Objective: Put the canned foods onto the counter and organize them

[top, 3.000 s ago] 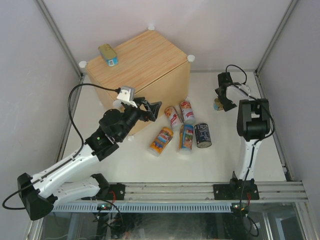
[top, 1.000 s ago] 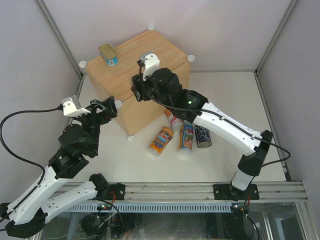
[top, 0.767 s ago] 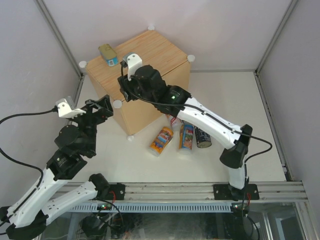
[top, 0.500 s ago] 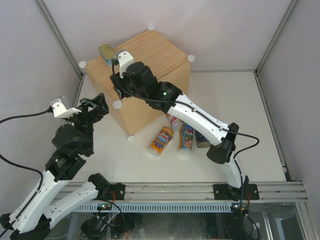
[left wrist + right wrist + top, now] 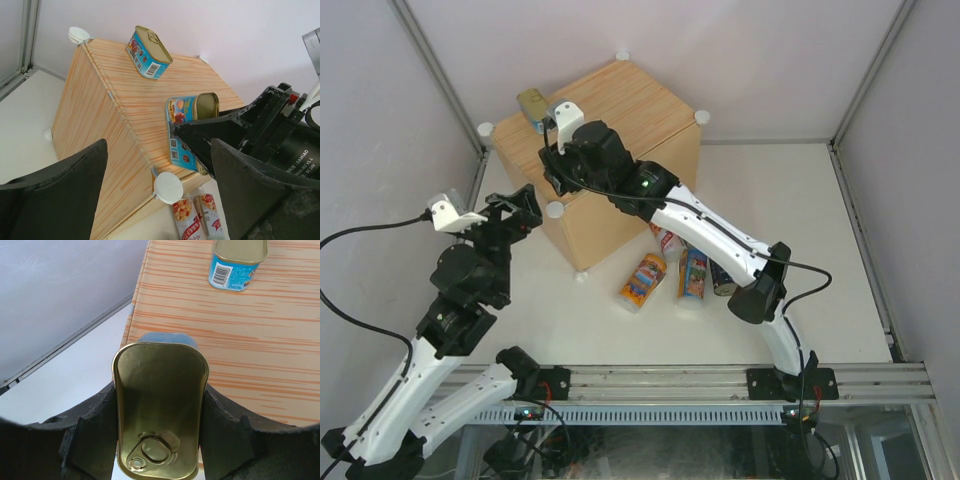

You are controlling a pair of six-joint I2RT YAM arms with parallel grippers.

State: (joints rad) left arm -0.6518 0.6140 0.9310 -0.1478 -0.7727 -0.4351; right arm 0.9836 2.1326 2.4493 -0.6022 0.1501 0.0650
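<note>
My right claw is closed on a gold-topped tin, one finger on each long side, the pull-tab end toward my wrist. The tin is over the top of the wooden box, close to its left edge. From the left wrist view it looks tipped onto its narrow side, and I cannot tell whether its lower edge touches the wood. A second tin already lies on the box, near the far left corner, well apart from mine.

My left claw stands wide and holds nothing. It hangs just off the near left corner of the box, beside a white knob.

So I judge that I am placing the second of the two tins. The next move calls for setting it down flat, far enough in from the edge not to tip off and squared with its partner. Then I part my fingers and lift straight away without dragging it.

Counting:
- Two arms and two claws.
- One box, with five knobs showing from above.
- Two flat tins, one placed and one in my grip.
- Two red-and-white cans side by side on the white table in front of the box.
- One orange can and one blue can, lying there too.
- One dark can, mostly hidden behind my right forearm.

That makes five cans waiting below, seven items in all.
</note>
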